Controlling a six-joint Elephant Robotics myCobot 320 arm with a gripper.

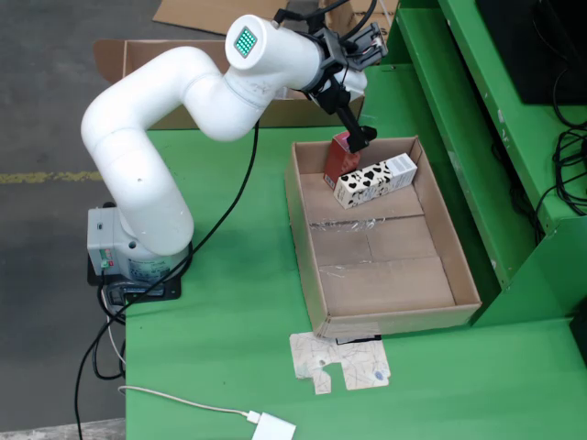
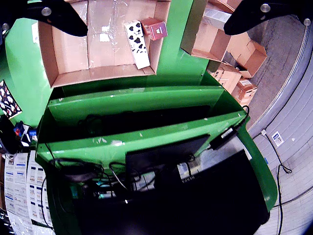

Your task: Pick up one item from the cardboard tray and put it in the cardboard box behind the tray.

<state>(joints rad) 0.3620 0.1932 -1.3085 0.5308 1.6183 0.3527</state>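
The small red carton (image 1: 340, 158) stands upright in the far left corner of the cardboard tray (image 1: 385, 275) in the fixed view, touching or just beside the cow-patterned milk carton (image 1: 374, 181), which lies on its side along the tray's far wall. The red carton is a squat box with a pale label; the riding view shows it (image 2: 154, 28) and the black-and-white carton (image 2: 136, 43) side by side in the same corner, with nothing closed around either. The gripper (image 1: 359, 136) hangs at the red carton's upper far edge in the fixed view, one dark finger reaching down beside it. In the riding view the jaws stand wide apart at the upper corners of the frame and hold nothing. The step in hand looks like the approach to the pick, not yet a grasp. The next move likely calls for the jaws to straddle the red carton and close without nudging the milk carton, then a lift clear of the tray wall. The cardboard box (image 1: 183, 82) sits beyond the tray, far left past the edge of the green tabletop (image 1: 238, 312), partly hidden by the white arm (image 1: 174, 110).
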